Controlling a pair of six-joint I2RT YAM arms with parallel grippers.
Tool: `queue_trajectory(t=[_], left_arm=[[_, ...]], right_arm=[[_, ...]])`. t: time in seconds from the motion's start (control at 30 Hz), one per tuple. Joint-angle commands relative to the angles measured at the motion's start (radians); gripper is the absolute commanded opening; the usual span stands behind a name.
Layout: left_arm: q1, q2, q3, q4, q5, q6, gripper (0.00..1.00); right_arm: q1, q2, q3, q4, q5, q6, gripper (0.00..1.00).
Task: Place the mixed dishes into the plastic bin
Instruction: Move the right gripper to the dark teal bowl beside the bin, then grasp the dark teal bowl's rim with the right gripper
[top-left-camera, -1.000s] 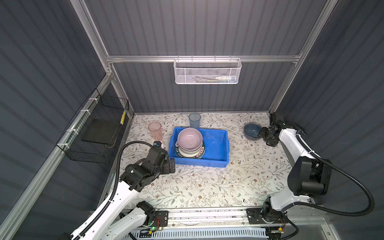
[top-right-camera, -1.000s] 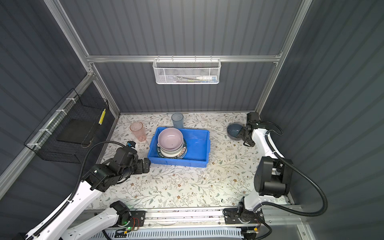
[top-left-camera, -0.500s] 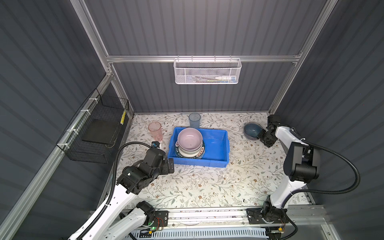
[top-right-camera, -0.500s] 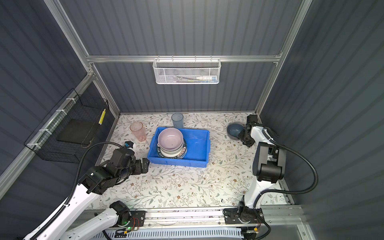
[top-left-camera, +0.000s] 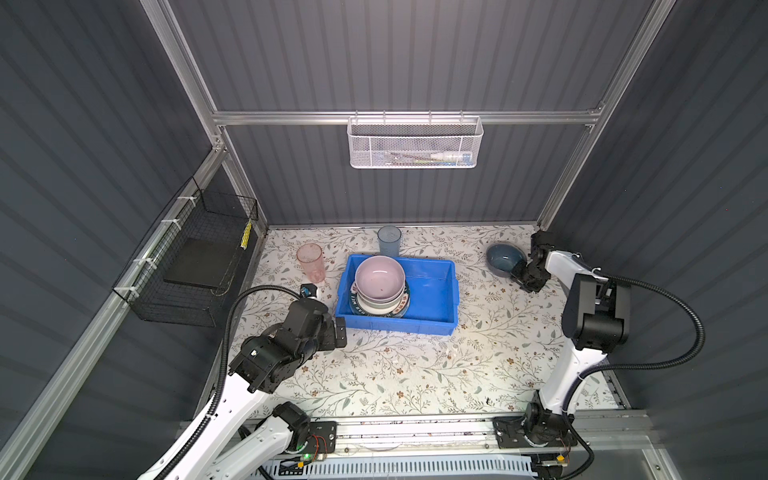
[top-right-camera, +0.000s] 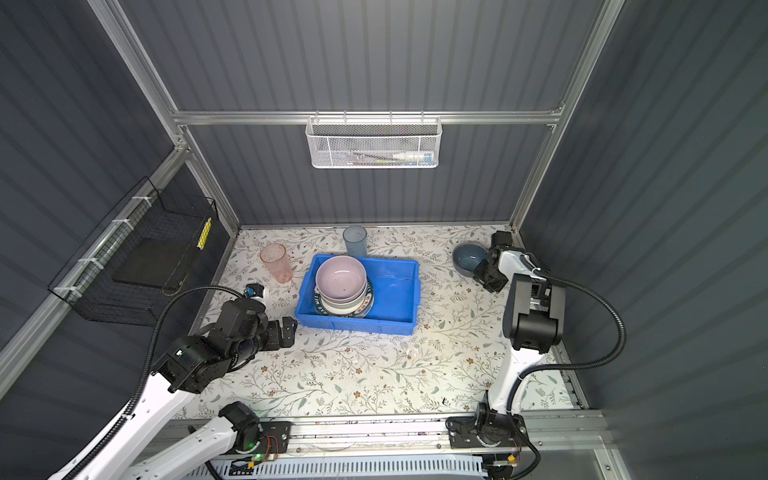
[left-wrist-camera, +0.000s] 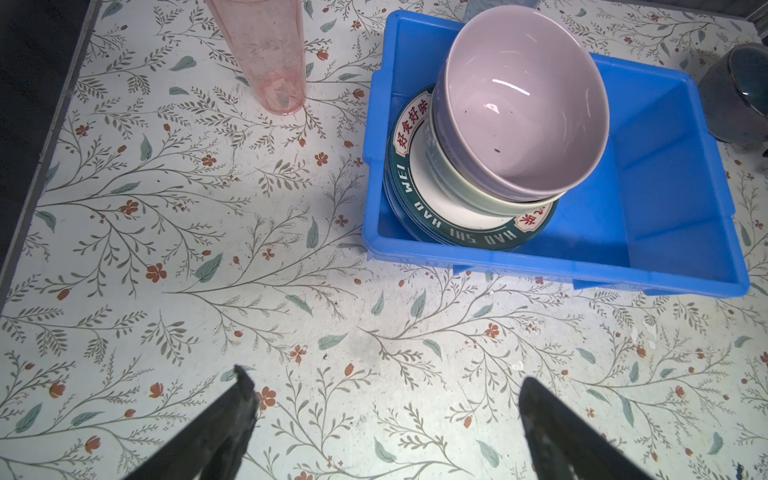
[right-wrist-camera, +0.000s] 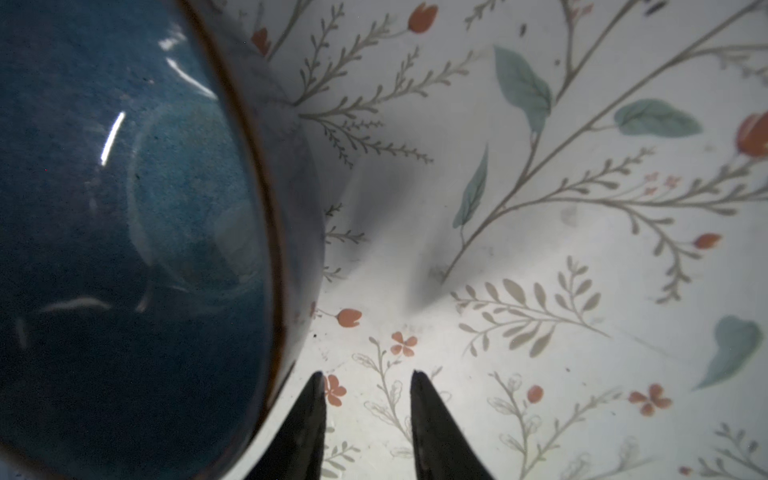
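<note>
Counting up, we find the plastic bin (top-left-camera: 399, 327) holding stacked plates (left-wrist-camera: 457, 218), a green bowl (left-wrist-camera: 451, 185) and a pink bowl (top-left-camera: 379, 276). Out on the bench (top-left-camera: 415, 374) stand the dark-blue bowl (top-left-camera: 503, 259), the pink tumbler (top-left-camera: 311, 262) and the blue tumbler (top-left-camera: 389, 241). Our right gripper (right-wrist-camera: 366, 376) sits beside the dark-blue bowl, narrowly parted and empty. Our left gripper (left-wrist-camera: 383, 376) gapes wide and is also empty.

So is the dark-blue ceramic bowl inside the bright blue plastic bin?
No, the dark-blue bowl sits on the floral tabletop, outside the blue plastic bin.

Bowls (left-wrist-camera: 528, 104) stacked on lettered plate (left-wrist-camera: 457, 232) inside blue bin (left-wrist-camera: 665, 174); fingers (left-wrist-camera: 224, 428) apart.
</note>
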Motion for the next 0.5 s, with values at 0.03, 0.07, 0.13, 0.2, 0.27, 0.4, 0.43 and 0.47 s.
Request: queue_trajectory(t=[0.03,0.07,0.13,0.2,0.27,0.4,0.43,0.47], left_arm=[[0.006,-0.017,-0.011,0.002,0.013,0.024,1.0],[0.006,-0.019,-0.012,0.002,0.014,0.024,1.0],[0.006,-0.024,-0.012,0.0,0.014,0.024,1.0],[0.006,-0.027,-0.012,0.0,0.014,0.022,1.0],[0.006,-0.03,-0.012,0.0,0.014,0.021,1.0],[0.005,-0.034,-0.013,-0.001,0.015,0.02,1.0],[0.006,-0.032,-0.013,-0.001,0.015,0.02,1.0],[0.006,-0.032,-0.012,-0.001,0.016,0.019,1.0]], right_arm=[[-0.003,-0.005,0.021,-0.009,-0.014,-0.011,0.31],[-0.004,-0.007,0.022,-0.01,-0.014,-0.011,0.3],[-0.006,-0.007,0.028,-0.015,-0.016,-0.014,0.27],[-0.006,-0.004,0.038,-0.019,-0.018,-0.014,0.27],[-0.005,-0.003,0.05,-0.036,-0.028,-0.016,0.27],[-0.005,-0.058,0.043,-0.051,-0.05,-0.021,0.29],[-0.005,-0.079,0.036,-0.05,-0.047,-0.021,0.3],[-0.005,-0.102,0.03,-0.049,-0.045,-0.021,0.32]])
